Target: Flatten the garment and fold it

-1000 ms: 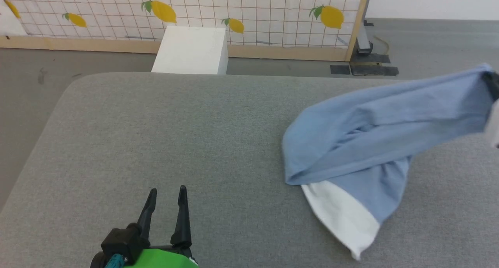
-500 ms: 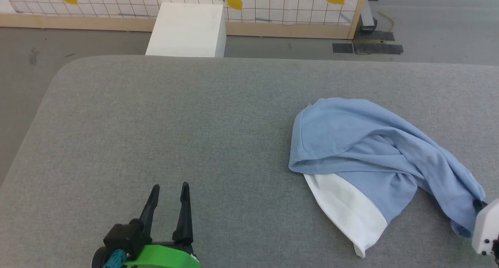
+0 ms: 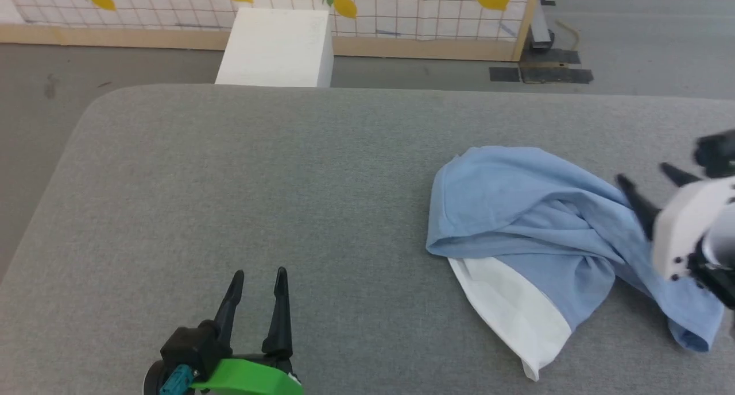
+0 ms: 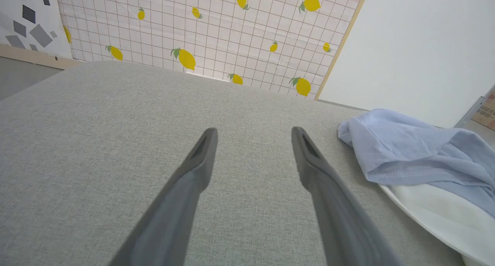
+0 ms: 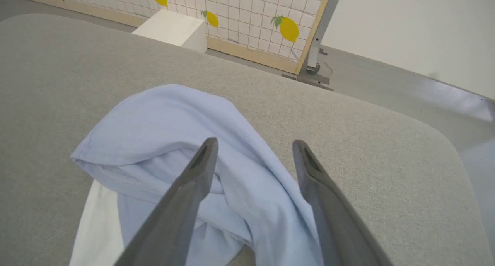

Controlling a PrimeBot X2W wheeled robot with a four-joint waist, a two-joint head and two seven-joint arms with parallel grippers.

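Right now the garment [image 3: 534, 223] lies in a twisted heap on the right part of the desk [image 3: 287, 182], nowhere near flat. The light blue cloth is bunched and wrung across its middle, and a white panel [image 3: 511, 314] sticks out from under it on the side nearest me. I cannot tell which part of the shirt that is. A stitched edge [image 4: 398, 175] runs along the left side of the heap, and it is the only clean line I can read. My right hand [image 3: 644, 174] hovers over the right end of the heap with its fingers spread wide and nothing between them. My left hand [image 3: 259, 272] is just as wide and empty, low over bare desk and well apart from the cloth. As I judge it, the step in hand is flattening, and one hand alone would only drag the whole bundle along. I would bring the left hand across to the stitched edge and pinch a single layer there. The right hand should take the far end of the same edge, and then I would draw the two apart slowly so the twist unwinds. The risk is catching two layers at once, which would lock the wring in. There is plenty of open desk to the left for spreading it.
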